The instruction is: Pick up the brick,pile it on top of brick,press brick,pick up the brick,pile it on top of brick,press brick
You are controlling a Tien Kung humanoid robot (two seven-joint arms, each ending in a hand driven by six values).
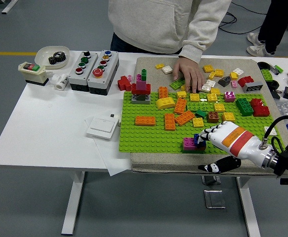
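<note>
At about 4 o'clock, near the worktop's (45,133) front edge, the right hand (218,136) has its fingers curled down onto a small blue brick (198,140), which sits on a magenta brick (188,143) on the green baseplate (144,136). Farther back, toward 1 o'clock, a person's hand (189,74) rests flat among loose bricks.

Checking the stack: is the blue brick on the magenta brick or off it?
On it: the blue brick sits atop the magenta brick, under the right hand fingertips.
</note>
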